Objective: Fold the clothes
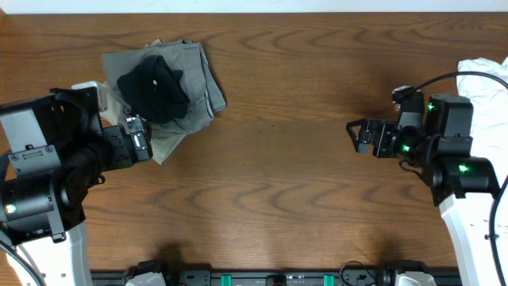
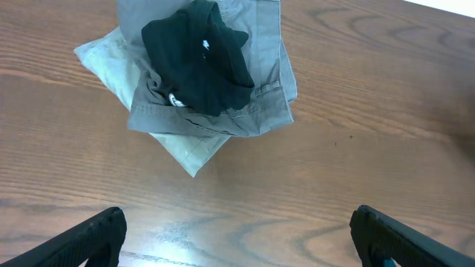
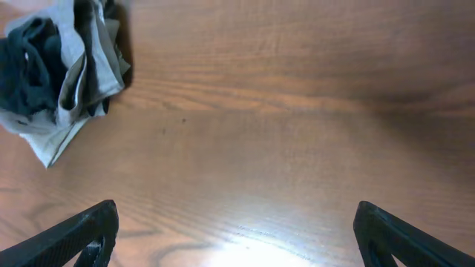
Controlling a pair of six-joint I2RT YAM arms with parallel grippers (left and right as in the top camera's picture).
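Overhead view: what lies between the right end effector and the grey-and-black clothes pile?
Only bare brown wooden table separates the right end effector from the grey-and-black clothes pile; the right wrist view agrees.

No text, label, brand, number or sign can be read in any of the views. The black garment (image 2: 197, 63), lying on the grey garment (image 2: 260, 111) at the far left of the table (image 1: 302, 183), carries two small white marks. One is near its middle and one at its near left edge. Both are too small and blurred to tell whether they are lettering, a logo or a tag.
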